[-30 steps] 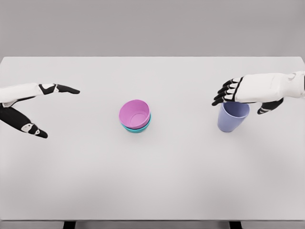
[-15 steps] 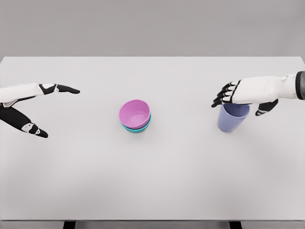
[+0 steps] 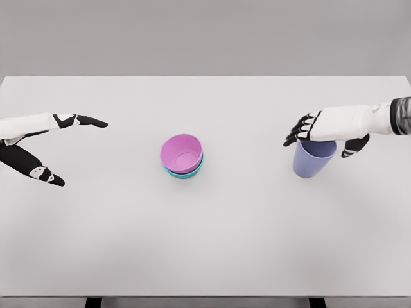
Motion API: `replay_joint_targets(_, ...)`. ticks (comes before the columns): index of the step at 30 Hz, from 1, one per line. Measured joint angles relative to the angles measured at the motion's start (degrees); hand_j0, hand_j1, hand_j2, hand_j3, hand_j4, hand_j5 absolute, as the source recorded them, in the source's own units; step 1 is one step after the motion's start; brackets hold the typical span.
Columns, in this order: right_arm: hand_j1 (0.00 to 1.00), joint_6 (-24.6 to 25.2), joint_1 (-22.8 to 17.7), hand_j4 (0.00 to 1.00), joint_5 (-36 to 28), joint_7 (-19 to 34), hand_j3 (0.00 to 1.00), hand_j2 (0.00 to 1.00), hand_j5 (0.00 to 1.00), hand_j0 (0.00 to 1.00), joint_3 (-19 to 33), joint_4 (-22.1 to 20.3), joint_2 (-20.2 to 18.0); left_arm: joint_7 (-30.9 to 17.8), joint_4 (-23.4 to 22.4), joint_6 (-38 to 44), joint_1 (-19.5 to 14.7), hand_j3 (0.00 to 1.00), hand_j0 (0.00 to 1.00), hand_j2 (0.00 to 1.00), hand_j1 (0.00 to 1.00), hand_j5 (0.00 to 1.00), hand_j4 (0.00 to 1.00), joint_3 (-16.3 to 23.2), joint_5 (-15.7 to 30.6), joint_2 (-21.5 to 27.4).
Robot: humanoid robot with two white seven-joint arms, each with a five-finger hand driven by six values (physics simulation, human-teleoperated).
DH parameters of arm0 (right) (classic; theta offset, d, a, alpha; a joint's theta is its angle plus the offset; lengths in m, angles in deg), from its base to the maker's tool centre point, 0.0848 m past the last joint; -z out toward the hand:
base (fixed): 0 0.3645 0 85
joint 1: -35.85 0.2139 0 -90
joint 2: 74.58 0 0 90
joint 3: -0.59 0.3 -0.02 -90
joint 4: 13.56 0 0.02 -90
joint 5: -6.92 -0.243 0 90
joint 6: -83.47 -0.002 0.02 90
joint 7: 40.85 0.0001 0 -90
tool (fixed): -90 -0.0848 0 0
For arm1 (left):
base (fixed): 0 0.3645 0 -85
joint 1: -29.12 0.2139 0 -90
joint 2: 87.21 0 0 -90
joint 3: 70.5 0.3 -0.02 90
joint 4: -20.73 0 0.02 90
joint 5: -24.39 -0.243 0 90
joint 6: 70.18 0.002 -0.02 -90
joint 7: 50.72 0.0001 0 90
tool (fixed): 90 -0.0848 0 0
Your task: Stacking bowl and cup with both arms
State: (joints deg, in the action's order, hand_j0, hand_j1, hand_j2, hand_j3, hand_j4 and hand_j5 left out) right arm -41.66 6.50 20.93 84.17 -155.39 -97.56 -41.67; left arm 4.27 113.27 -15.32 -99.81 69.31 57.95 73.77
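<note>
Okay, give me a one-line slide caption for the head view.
Right hand poised over the purple cup, left hand open, pink bowl nested in teal bowl.

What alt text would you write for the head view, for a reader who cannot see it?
On a white table, the right hand reaches over the rim of a blue cup at the right, fingers curled but no firm grasp visible. A pink bowl sits nested in a teal bowl at the centre. The left hand hovers open at the left edge.

Just a big white table (image 3: 212, 244) filling most of the view, plain grey wall (image 3: 205, 35) behind it, soft even lighting.
</note>
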Motion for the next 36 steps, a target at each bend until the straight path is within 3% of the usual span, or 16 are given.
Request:
replay_joint_targets(13, 0.97, 0.0, 0.2, 0.97, 0.2, 0.0, 0.97, 0.97, 0.97, 0.97, -0.9, 0.7, 0.4, 0.0, 0.0, 0.0, 0.0, 1.0, 1.0, 1.0, 1.0, 1.0, 1.0, 0.0, 0.0, 0.0)
replay_joint_targets(15, 0.91, 0.0, 0.2, 0.91, 0.2, 0.0, 0.91, 0.91, 0.91, 0.91, -1.1, 0.7, 0.5, 0.0, 0.0, 0.0, 0.0, 1.0, 1.0, 1.0, 1.0, 1.0, 1.0, 0.0, 0.0, 0.0)
replay_joint_targets(18, 0.7, 0.0, 0.2, 0.7, 0.1, 0.0, 0.7, 0.7, 0.7, 0.7, -1.2, 0.8, 0.7, 0.0, 0.0, 0.0, 0.1, 1.0, 1.0, 1.0, 1.0, 1.0, 1.0, 0.0, 0.0, 0.0)
replay_joint_targets(21, 0.64, 0.1, 0.2, 0.64, 0.0, 0.0, 0.64, 0.64, 0.64, 0.64, -1.2, 0.8, 0.8, 0.0, 0.0, 0.0, 0.1, 1.0, 1.0, 1.0, 1.0, 1.0, 1.0, 0.0, 0.0, 0.0)
replay_joint_targets(29, 0.65, 0.0, 0.3, 0.65, -0.2, 0.0, 0.65, 0.65, 0.65, 0.65, -0.3, 0.8, 1.7, 0.0, 0.0, 0.0, 0.4, 1.0, 1.0, 1.0, 1.0, 1.0, 1.0, 0.0, 0.0, 0.0)
replay_joint_targets(36, 0.65, 0.0, 0.3, 0.65, -0.5, 0.0, 0.65, 0.65, 0.65, 0.65, 4.0, 0.3, 1.9, 0.0, 0.0, 0.0, 0.4, 1.0, 1.0, 1.0, 1.0, 1.0, 1.0, 0.0, 0.0, 0.0)
